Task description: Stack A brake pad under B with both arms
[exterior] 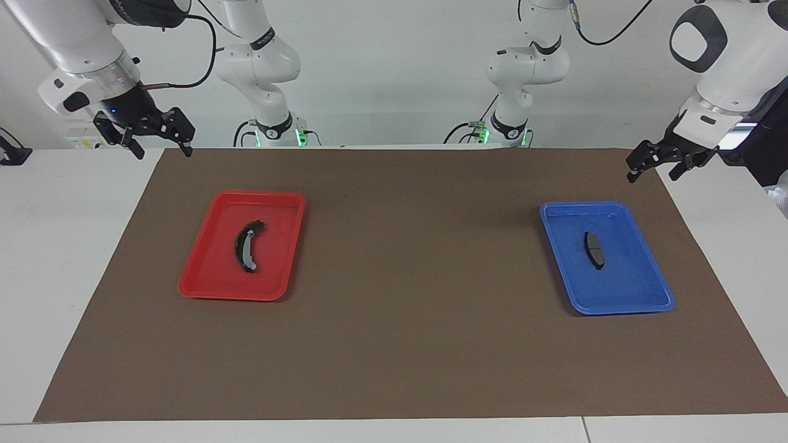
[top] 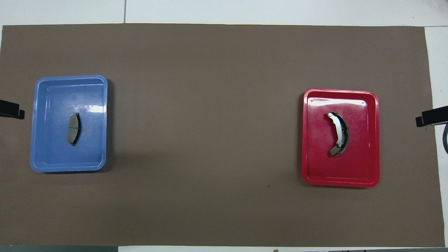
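A white table (exterior: 37, 258) carries a wide brown mat (exterior: 406, 295) that covers most of its top. On the mat lie two shallow trays, well apart: a red tray (exterior: 203, 271) toward the right arm's end and a blue tray (exterior: 640, 289) toward the left arm's end. The curved crescent brake piece B (exterior: 247, 246), black with a light grey band along its face, lies flat in the middle of the red tray. The A brake pad (exterior: 595, 250), short, dark grey and with a faint groove across its middle, lies flat in the middle of the blue tray. The right gripper (exterior: 161, 147) hangs in the air by the middle of the mat's edge at its own end of the table, well apart from B, its fingers spread open and holding nothing. The left gripper (exterior: 651, 167) hangs over the mat's edge at its end, well apart from the pad, its fingers likewise parted and empty. Both arms wait. No brand, label or writing can be read on the trays or the parts.
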